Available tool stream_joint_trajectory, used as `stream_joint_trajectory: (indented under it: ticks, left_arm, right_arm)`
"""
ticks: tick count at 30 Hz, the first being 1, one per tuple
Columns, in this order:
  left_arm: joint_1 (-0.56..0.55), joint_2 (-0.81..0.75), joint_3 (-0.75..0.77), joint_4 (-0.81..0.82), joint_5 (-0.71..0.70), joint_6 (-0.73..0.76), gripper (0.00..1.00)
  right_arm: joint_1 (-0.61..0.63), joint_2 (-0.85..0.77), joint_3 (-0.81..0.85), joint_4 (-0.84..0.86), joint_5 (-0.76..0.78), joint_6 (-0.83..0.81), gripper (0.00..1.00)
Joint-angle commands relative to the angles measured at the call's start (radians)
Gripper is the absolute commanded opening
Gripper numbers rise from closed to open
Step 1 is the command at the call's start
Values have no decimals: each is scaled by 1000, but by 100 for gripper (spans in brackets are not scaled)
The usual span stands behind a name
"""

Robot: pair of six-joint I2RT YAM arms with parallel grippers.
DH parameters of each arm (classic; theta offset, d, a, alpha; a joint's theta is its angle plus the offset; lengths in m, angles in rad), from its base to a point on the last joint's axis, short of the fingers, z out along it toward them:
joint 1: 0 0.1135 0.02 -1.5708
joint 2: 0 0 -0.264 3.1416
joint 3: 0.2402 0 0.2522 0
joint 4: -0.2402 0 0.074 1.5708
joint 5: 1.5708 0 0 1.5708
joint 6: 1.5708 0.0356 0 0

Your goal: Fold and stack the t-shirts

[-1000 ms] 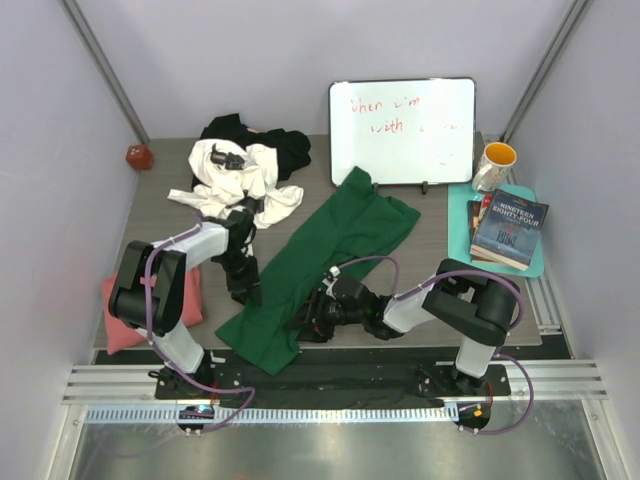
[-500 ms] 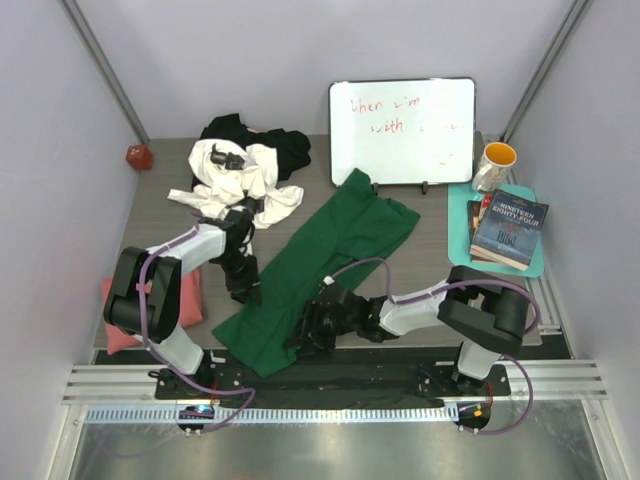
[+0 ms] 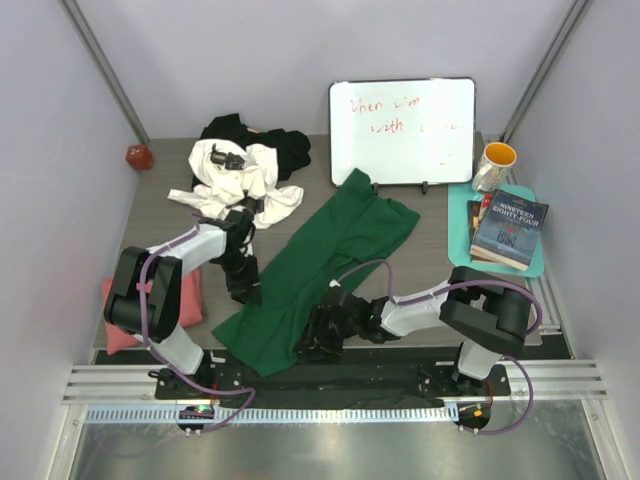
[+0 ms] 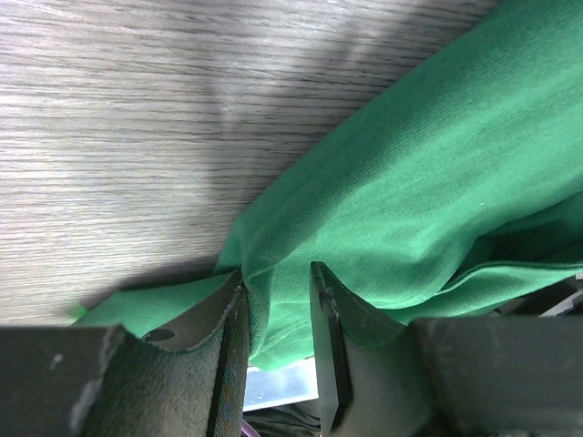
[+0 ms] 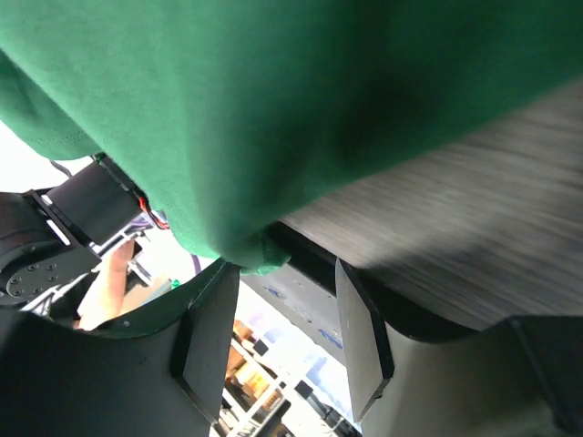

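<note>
The salmon pink t-shirt (image 3: 118,318) lies at the table's (image 3: 440,250) near left corner, with the white t-shirt (image 3: 235,175) and black t-shirt (image 3: 290,150) heaped behind. The left gripper (image 4: 276,270) has a fold between its open fingers at the left edge of the dark green t-shirt (image 3: 330,245) — it stretches diagonally mid-table. The right gripper (image 5: 284,264), fingers apart, meets its near hem.

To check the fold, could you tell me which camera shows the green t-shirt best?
The top view: nearly the whole green t-shirt lies diagonally on the table. Each wrist view shows only a close patch.
</note>
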Motion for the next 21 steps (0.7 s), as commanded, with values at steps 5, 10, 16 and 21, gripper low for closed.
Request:
stream_joint_trajectory:
  ticks: [5,10,16,21]
  left_arm:
    - [-5,5,-3,19,18,15,31]
    - [-8,2,-6,23,24,15,31]
    - [-12,-6,-6,22,27,17,31]
    - [-16,-12,-7,22,24,17,31]
  right_arm:
    - [2,-6,105,-44,22,-82,53]
    - [2,-66,105,-93,62,-90,52]
    - [2,-25,108,-62,50,-79,52]
    - [2,21,128,-30,32,-75,52]
